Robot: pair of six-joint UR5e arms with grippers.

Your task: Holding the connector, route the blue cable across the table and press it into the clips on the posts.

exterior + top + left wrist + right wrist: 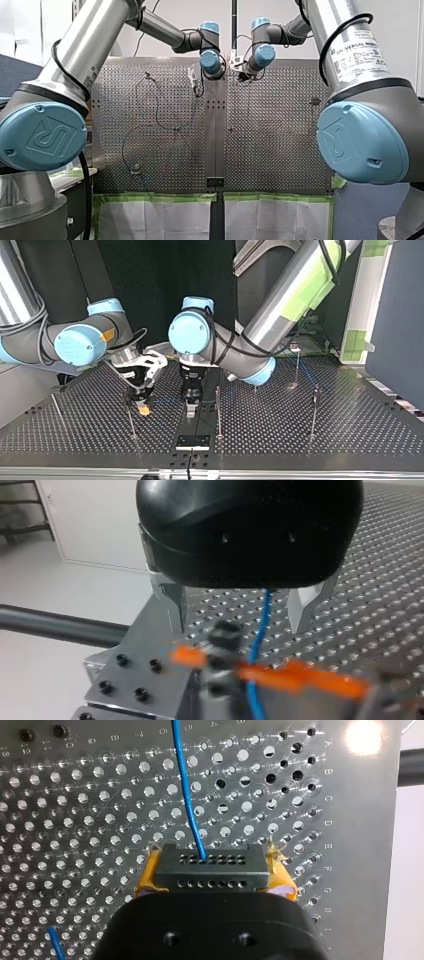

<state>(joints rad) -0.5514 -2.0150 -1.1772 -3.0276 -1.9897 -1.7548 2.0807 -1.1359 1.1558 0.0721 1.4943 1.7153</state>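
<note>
1. My right jaws are clamped on the connector [209,870], a dark block with rows of small holes, pinched between yellow pads [145,879] just above the perforated bench [75,820].
2. The blue cable [186,790] leaves the connector's upper face and runs straight ahead of those jaws over the bench's holes.
3. My left jaws stand open. Their two metal fingers [172,607] hang well apart, and the blue cable passes down between them, touching neither.
4. Under my left jaws the cable crosses a blurred orange shape [300,677] beside a dark upright piece. I cannot tell what either is.
5. From across the bench, both jaws hang side by side near the middle of the edge farthest from my shoulders, with a short blue stretch of cable between them.
6. Slim posts [218,410] stand upright on the bench. One is just beside my left jaws, one is by my right jaws, and others stand nearer the bench's corners.
7. From behind my shoulders, the rest of the cable lies in loose curves on the half of the bench on my left arm's side.
</note>
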